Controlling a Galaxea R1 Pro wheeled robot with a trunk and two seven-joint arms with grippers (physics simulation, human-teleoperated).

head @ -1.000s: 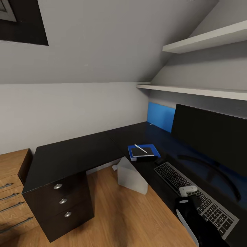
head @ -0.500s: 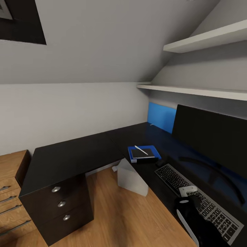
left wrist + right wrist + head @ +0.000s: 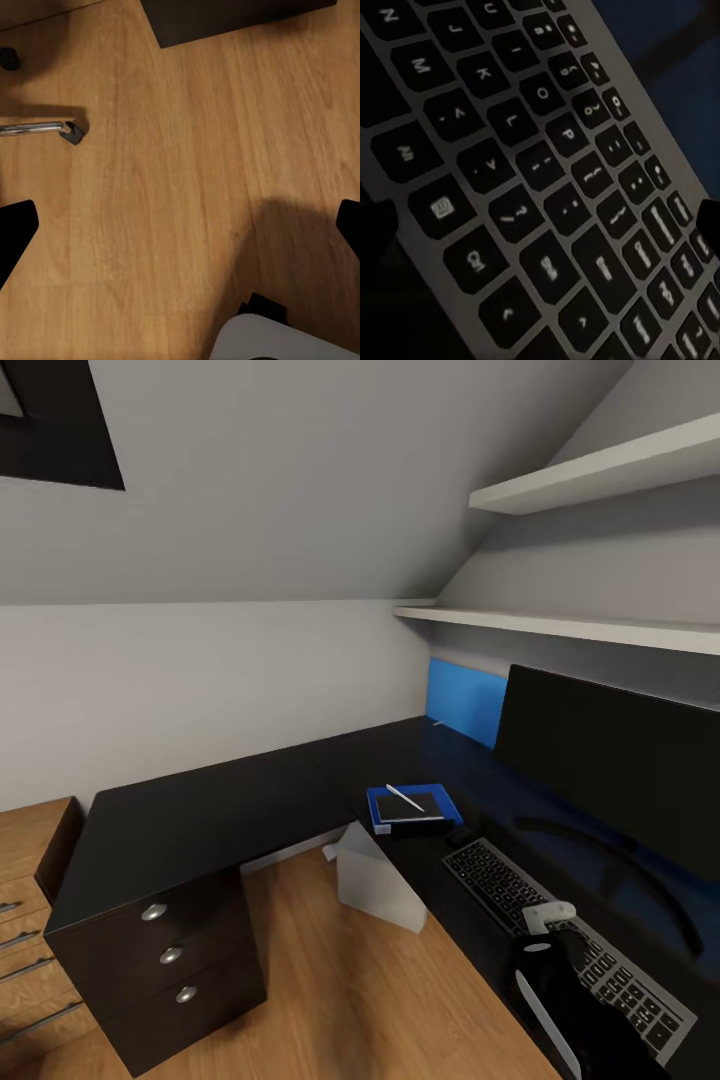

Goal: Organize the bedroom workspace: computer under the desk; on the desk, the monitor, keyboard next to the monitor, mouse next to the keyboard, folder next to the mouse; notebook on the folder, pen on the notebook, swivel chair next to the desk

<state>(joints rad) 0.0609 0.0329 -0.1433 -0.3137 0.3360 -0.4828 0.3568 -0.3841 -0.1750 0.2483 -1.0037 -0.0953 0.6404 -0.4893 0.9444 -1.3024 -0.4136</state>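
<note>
Keyboard (image 3: 532, 172) legends read close at right wrist; head view blurs them.

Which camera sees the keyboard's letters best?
The right wrist view: the keyboard is so close you can make out single keys. The head view shows most of the keyboard on the desk, but its keys are tiny. The left wrist view looks at floor.
</note>
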